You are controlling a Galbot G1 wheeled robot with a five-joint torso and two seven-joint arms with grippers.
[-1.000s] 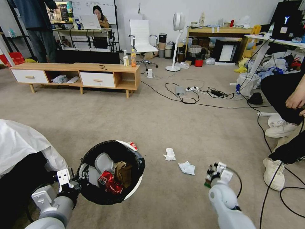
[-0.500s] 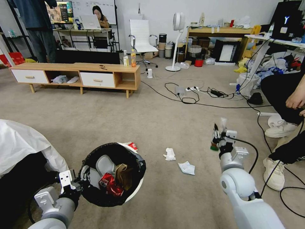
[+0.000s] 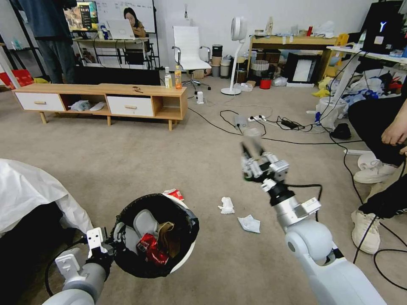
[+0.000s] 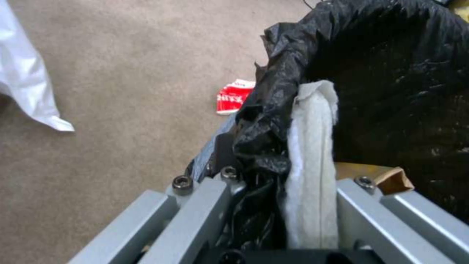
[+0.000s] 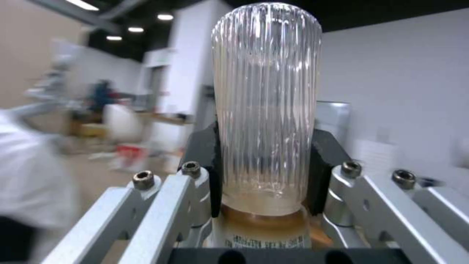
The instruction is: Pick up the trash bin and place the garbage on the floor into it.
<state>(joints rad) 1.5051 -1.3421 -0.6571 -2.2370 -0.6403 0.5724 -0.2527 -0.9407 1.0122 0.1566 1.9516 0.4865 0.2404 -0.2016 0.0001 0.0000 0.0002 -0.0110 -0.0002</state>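
Right gripper (image 3: 255,166), raised above the floor (image 3: 220,169) at mid-scene, clenched on a small clear ribbed bottle (image 3: 253,142) that sticks up beyond its fingers; the head view renders the bottle as a faint blur, whereas the right wrist view shows the bottle (image 5: 266,110) plainly, its grooved wall pinched between two black pads (image 5: 207,172), with a brown band and a strip of label near the gripper's base. Left gripper (image 3: 111,242), low at the near left, closed on the rim of the trash bin (image 3: 186,248), holding it tilted with its mouth toward the viewer. The left wrist view shows the grip closely: black bag (image 4: 371,73) and a white tissue-like strip (image 4: 313,154) squeezed between the metal fingers (image 4: 195,205), and a corner of brown paper (image 4: 386,176) behind. Inside the bin, a crushed red can (image 3: 149,248) and brown paper bag (image 3: 170,238) are visible; deeper contents are lost in the dark liner. On the carpet lie a red-white wrapper (image 3: 174,194) just beyond the bin's far rim and two white tissue wads (image 3: 227,205) (image 3: 249,223) between bin and right arm.
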